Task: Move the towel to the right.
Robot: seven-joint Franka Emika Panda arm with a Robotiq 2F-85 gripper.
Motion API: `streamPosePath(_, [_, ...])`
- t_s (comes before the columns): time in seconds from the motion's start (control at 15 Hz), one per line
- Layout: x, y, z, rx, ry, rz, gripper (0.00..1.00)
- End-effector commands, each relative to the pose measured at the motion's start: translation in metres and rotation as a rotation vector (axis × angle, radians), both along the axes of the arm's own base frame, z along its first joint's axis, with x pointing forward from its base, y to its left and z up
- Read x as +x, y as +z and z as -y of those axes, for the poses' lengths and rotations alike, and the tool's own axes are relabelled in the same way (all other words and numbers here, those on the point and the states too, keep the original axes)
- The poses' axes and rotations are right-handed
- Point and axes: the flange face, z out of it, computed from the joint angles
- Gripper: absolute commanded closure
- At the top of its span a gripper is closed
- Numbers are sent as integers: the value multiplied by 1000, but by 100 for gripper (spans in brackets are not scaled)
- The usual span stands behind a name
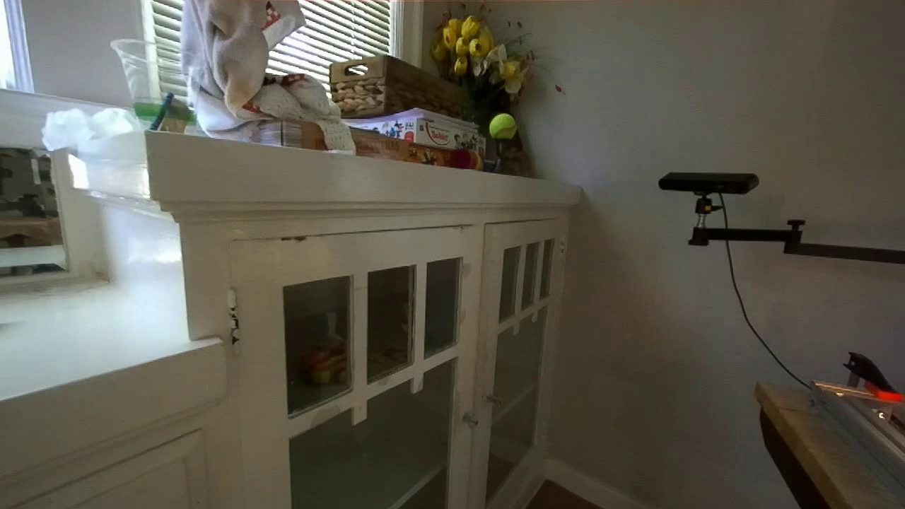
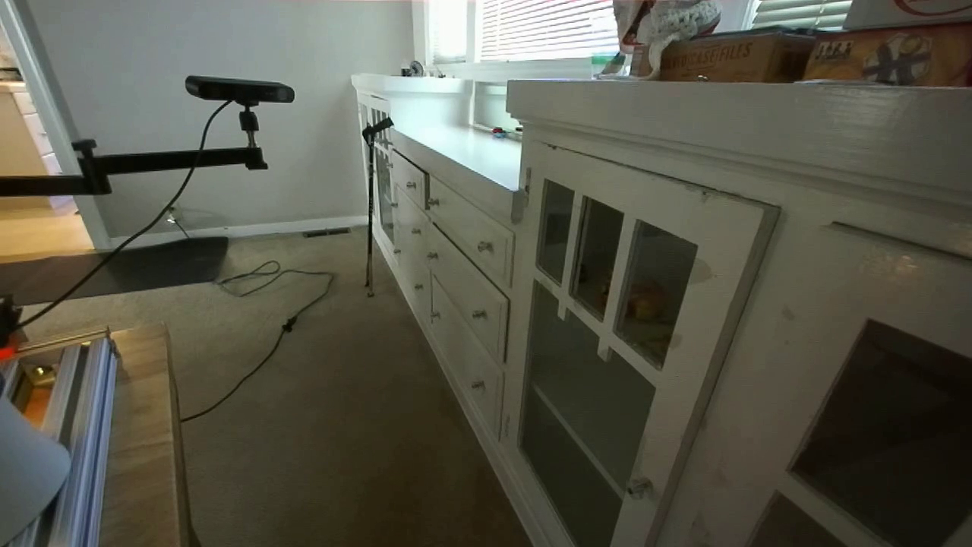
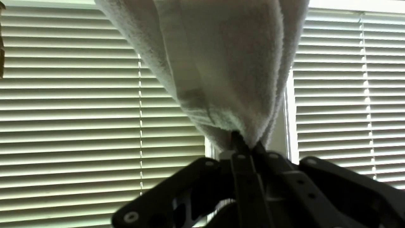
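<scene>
The towel is pale and fluffy with a smooth woven band. In the wrist view, which seems to be upside down, my gripper is shut on a bunched part of it. In an exterior view the towel hangs from above the picture's top edge. Its lower part, with red patterned and white knitted-looking areas, rests on the cabinet top and against boxes. Its lower end also shows at the top of an exterior view. The gripper is out of view in both exterior views.
On the white cabinet top stand a clear plastic cup, a woven basket, game boxes, a tennis ball and yellow flowers. Window blinds are behind. A camera on an arm stands out front.
</scene>
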Motion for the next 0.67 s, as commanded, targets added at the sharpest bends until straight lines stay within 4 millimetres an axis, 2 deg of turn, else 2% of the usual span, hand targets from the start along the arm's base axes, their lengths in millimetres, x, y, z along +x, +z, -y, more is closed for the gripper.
streamPosePath(0.0, [-11,19,-11,36,14,-73,99])
streamPosePath(0.2, [-22,32,-6,49,-34,-103,99])
streamPosePath(0.6, [-28,57,30,61,-231,41,98])
